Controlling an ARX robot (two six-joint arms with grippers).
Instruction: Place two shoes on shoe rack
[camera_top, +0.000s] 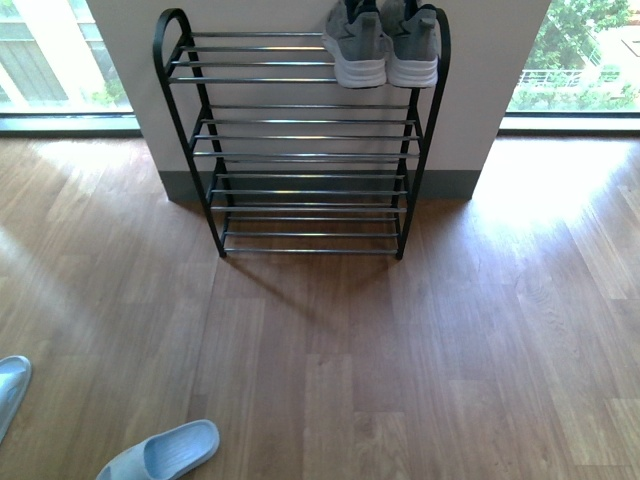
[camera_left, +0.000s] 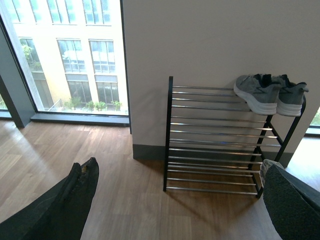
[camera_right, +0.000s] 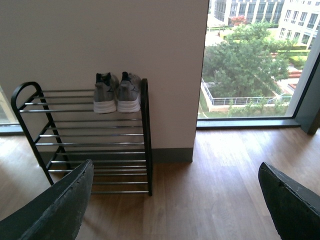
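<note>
Sitting side by side at the right end of the shoe rack's (camera_top: 250, 80) top shelf: grey sneakers (camera_top: 362, 48), heels toward the robot.
Their long axes cross the chrome rods, toes to the wall (camera_top: 270, 15); white soles, dark collars. Two pale-blue slides (camera_top: 165, 452) lie on the wood floor (camera_top: 450, 340), well apart from the rack. The left gripper (camera_left: 177, 167) and right gripper (camera_right: 176, 169) gape wide, holding nothing.
</note>
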